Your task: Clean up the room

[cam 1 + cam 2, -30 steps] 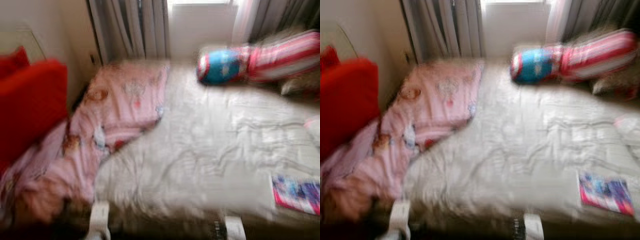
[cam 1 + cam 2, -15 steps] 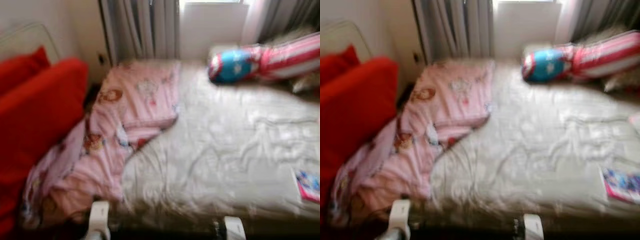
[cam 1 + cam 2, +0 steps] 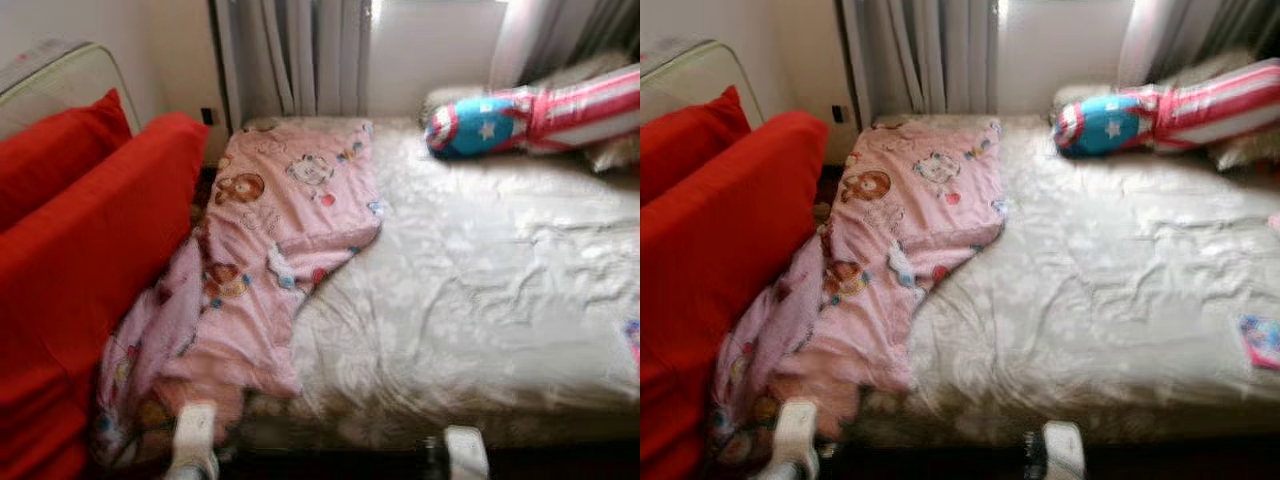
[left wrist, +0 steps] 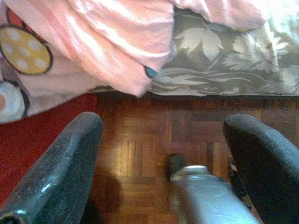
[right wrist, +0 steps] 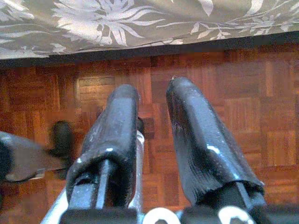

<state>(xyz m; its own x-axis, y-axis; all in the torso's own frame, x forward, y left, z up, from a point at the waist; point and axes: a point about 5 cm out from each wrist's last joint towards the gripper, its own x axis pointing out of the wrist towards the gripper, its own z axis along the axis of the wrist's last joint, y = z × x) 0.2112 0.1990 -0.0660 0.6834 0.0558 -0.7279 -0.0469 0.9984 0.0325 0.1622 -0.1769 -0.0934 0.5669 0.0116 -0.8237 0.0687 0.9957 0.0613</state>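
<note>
Left gripper (image 4: 163, 154) hangs low over the parquet floor (image 4: 140, 140) at the foot of the bed (image 3: 480, 300), fingers wide apart and empty; right gripper (image 5: 154, 140) hangs beside it, fingers nearly together, holding nothing. Over the last second the whole view has swung toward the left side of the bed — the camera turned, the things did not. That brings the pink blanket (image 3: 270, 260) to the middle: it spills off the bed's left edge against the red cushions (image 3: 90, 250). Farther up the bed lies a striped bolster (image 3: 530, 110). The robot seems to be lining up on the blanket — nothing tidied yet.
</note>
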